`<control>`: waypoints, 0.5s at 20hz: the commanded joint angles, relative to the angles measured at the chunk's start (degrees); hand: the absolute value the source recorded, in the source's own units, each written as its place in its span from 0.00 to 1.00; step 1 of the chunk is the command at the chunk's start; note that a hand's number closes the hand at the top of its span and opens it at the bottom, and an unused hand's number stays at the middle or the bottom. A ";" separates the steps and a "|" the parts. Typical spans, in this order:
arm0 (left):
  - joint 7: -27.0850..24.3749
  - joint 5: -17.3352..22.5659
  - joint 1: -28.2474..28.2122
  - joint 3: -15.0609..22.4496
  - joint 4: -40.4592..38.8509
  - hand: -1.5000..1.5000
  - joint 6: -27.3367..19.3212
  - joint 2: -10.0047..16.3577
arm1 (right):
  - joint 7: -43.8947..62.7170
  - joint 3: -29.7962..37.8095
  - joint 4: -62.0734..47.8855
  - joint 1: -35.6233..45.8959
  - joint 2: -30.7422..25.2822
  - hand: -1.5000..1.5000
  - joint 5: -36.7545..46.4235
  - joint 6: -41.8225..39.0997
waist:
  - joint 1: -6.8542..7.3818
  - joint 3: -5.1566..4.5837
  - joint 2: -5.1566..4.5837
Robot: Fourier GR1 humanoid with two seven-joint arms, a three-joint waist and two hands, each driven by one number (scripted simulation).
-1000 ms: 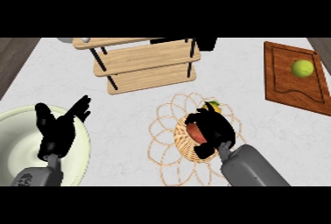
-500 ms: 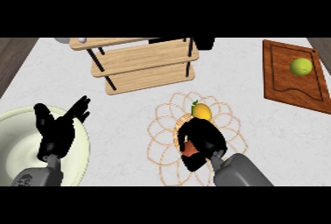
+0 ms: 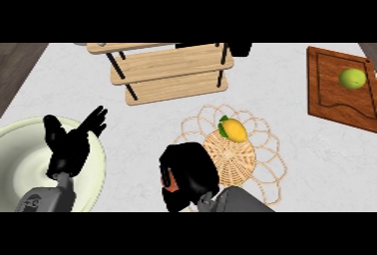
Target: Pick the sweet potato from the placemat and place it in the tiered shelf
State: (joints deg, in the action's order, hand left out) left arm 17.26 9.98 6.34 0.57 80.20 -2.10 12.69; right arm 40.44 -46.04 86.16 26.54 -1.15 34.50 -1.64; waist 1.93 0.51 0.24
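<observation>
One sweet potato (image 3: 170, 183) is grasped inside the right hand (image 3: 188, 172), at eight o'clock of the one placemat (image 3: 237, 155); the left hand (image 3: 71, 148) is seen with fingers released.

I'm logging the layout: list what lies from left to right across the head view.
left hand → right hand, curled on the sweet potato → yellow fruit → wooden board. The tiered shelf spans too wide to place.

The shelf (image 3: 173, 64) is pale matt wood — the cutting board (image 3: 331, 104) a darker, smoother wood. The placemat (image 3: 232, 157) looks woven from straw; the counter (image 3: 147, 124), mottled white stone.
</observation>
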 commanded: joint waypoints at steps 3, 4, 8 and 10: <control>-0.13 -1.99 -0.64 0.78 -4.04 0.50 -2.83 -2.62 | 13.83 -6.60 5.81 13.42 1.11 1.00 -0.65 12.48 | 0.03 -0.60 -0.16; 1.85 -1.19 0.02 0.22 -3.19 0.50 -1.88 -1.35 | 16.25 -4.46 6.51 18.62 1.12 1.00 -0.69 11.97 | 0.56 -0.61 -0.04; 3.89 1.17 0.90 -2.57 -2.82 0.50 0.17 1.31 | 27.91 -1.99 10.87 27.49 1.13 1.00 2.35 12.13 | -0.58 -0.61 0.32; -0.90 0.13 -2.29 -1.93 -5.50 0.50 0.31 -0.15 | 33.59 -1.12 12.69 31.63 1.13 1.00 2.20 10.37 | -0.78 -0.69 0.35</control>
State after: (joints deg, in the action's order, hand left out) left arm 18.03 9.68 7.35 -0.36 78.14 -2.38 12.63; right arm 60.99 -49.37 95.54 49.70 -0.43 36.21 8.88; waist 1.46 0.33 0.73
